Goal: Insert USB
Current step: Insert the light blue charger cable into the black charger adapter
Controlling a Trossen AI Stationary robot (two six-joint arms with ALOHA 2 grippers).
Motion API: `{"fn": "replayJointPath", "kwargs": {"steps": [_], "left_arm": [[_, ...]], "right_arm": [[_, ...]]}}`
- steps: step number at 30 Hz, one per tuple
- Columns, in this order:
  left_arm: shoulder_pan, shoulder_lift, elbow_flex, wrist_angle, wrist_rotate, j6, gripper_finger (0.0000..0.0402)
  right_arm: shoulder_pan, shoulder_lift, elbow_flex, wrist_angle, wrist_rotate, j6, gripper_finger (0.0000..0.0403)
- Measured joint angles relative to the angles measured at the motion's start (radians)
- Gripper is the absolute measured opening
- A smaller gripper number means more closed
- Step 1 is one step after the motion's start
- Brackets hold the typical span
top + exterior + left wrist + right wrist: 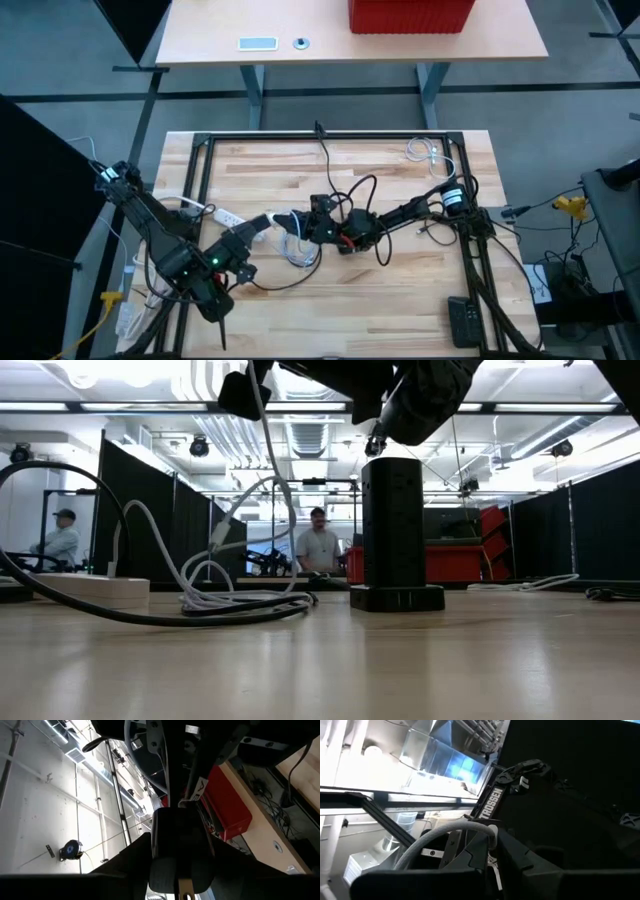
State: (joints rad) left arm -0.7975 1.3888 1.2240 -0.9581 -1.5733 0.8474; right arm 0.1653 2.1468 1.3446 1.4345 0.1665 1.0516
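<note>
A black tower power strip (393, 525) stands upright on its base on the wooden table (400, 300), under my right arm (347, 240). Both grippers hang raised just left of it, facing each other. My right gripper (312, 212) (492, 851) is shut on the end of a white USB cable (440, 837). That cable drops to a coil (245, 598) lying on the table. My left gripper (257, 222) (180, 870) is closed on a dark oblong thing (180, 840); what it is I cannot tell. My left gripper has the dark oblong thing (172, 870) between its two fingers. The thing points forward out of the grip, toward my right gripper, and is clear of the table. My right gripper pinches the white cable at its end (491, 832). The plug itself shows past the fingertips. The cable arches away from the grip and hangs slack down to the table.
A white power strip (85, 590) lies at the left, and black cables (355, 190) loop behind the grippers. A black frame (200, 140) borders the table. A black handset (462, 322) lies near right and a white cable bundle (425, 152) far right. People (317, 545) sit beyond the table.
</note>
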Motion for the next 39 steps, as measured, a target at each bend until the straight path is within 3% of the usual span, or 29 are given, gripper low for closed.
{"fn": "replayJointPath", "kwargs": {"steps": [11,39], "left_arm": [[0.023,0.000,-0.002,0.000,0.001,0.000,0.0149],[0.085,-0.001,-0.002,0.060,0.001,-0.056,0.0149]], "right_arm": [[0.025,0.000,0.001,0.007,0.105,-0.066,0.0011],[0.040,-0.004,0.008,0.002,0.172,-0.119,0.0011]]}}
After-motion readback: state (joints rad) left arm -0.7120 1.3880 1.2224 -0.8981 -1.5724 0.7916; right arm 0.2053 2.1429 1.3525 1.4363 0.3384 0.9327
